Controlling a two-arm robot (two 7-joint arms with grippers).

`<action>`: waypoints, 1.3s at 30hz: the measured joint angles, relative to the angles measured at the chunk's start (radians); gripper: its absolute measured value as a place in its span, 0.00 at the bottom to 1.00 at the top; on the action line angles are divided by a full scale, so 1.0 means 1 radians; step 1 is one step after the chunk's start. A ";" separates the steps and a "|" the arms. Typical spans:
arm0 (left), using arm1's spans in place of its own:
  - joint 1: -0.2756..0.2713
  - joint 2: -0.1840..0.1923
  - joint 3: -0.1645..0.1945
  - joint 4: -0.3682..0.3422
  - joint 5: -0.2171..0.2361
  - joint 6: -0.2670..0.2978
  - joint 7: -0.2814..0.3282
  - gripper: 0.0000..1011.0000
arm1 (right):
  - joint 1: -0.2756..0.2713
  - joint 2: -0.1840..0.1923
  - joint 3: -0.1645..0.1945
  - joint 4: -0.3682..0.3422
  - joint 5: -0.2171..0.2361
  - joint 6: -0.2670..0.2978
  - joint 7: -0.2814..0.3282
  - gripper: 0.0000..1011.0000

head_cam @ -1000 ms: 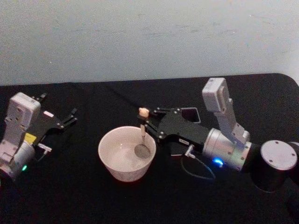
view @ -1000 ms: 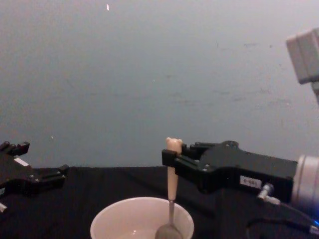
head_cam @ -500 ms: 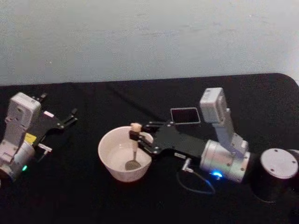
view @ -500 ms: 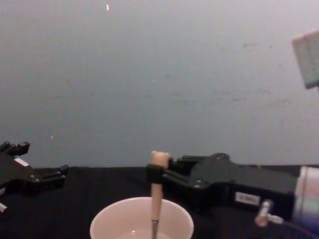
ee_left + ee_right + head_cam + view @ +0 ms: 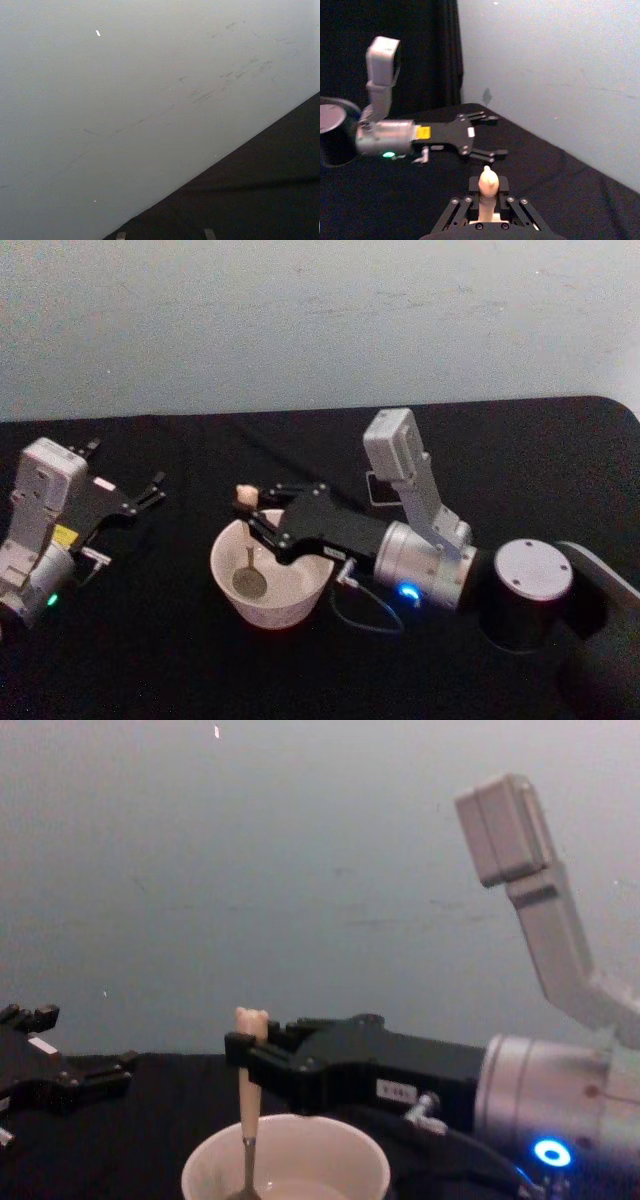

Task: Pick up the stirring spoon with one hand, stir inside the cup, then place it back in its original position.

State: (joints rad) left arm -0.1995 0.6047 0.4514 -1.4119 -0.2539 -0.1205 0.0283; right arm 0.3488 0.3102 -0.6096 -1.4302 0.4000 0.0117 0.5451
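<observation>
Since a second ago, your right gripper (image 5: pixel 254 524) has carried the stirring spoon (image 5: pixel 250 580) from the cup's (image 5: pixel 270 616) 3 o'clock side to its 9 o'clock side.

Head view: the jaws pinch the peach handle just under the bear head, and the metal bowl sits inside the cup. The dark holder (image 5: pixel 372 487), at the cup's 2 o'clock, is mostly hidden behind the arm. Your left gripper (image 5: pixel 150 491) is well off at 9 o'clock over the counter (image 5: pixel 180 660), jaws spread.

Right wrist view: the bear head stands between the pinching jaws, which hide the stem and bowl.

Chest view: the spoon stands nearly upright, its bowl cut off at the bottom edge.

Left wrist view: you see wall and a strip of counter.
</observation>
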 joint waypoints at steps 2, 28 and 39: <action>0.000 0.000 0.000 0.000 0.000 0.000 0.000 0.99 | 0.018 -0.020 0.000 0.026 -0.010 -0.001 -0.016 0.21; 0.000 0.000 0.000 0.000 0.000 0.000 0.000 0.99 | -0.001 0.029 0.080 0.013 -0.032 -0.001 -0.027 0.21; 0.000 0.000 0.000 0.000 0.000 0.000 0.000 0.99 | -0.037 0.061 0.077 -0.050 0.004 0.024 0.000 0.21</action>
State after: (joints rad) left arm -0.1995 0.6047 0.4514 -1.4120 -0.2539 -0.1205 0.0283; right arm 0.3116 0.3715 -0.5323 -1.4807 0.4038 0.0355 0.5448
